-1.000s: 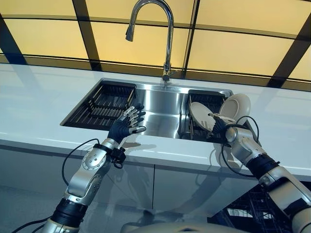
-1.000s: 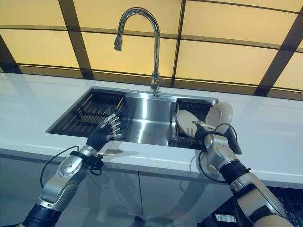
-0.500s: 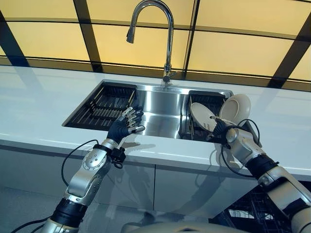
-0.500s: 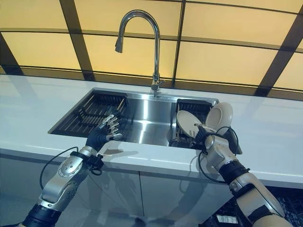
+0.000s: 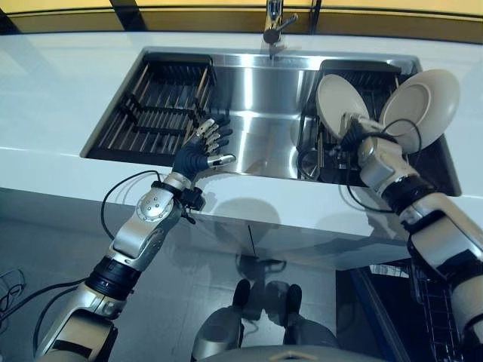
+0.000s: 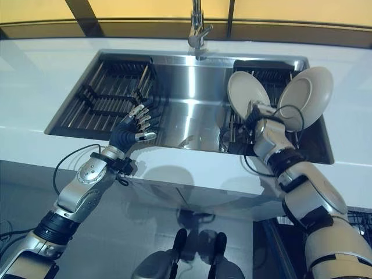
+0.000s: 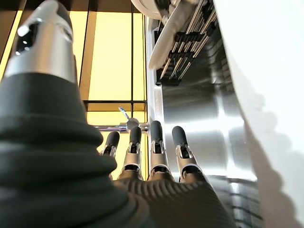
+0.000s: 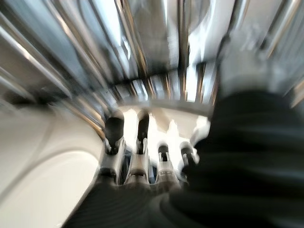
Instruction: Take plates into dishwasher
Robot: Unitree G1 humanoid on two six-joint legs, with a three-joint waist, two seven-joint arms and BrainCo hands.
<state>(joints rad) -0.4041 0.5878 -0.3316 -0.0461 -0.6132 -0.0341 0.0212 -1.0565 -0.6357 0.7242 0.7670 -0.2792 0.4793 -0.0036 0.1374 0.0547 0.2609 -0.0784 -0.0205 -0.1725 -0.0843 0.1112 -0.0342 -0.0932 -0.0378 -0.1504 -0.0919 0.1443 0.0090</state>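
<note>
Two cream plates stand on edge in the black rack [image 5: 377,79] at the right end of the sink: a left plate [image 5: 336,102] and a right plate [image 5: 423,105]. My right hand [image 5: 355,139] sits between them at the left plate's lower edge. In the right wrist view its fingers [image 8: 137,142] reach out fairly straight along the plate's white face [image 8: 42,175] towards the rack wires. My left hand [image 5: 198,156] hovers open over the sink's front rim, fingers spread and holding nothing.
A second black rack [image 5: 162,105] fills the sink's left end, with the bare steel basin [image 5: 260,128] between the two racks. The faucet base [image 5: 275,26] stands behind. White counter [image 5: 45,98] surrounds the sink. A dark wire basket [image 5: 438,302] shows below at the right.
The camera has tipped downward, so the sink sits higher in the picture and the floor shows. Both hands have moved a little lower and shifted a little relative to the sink.
</note>
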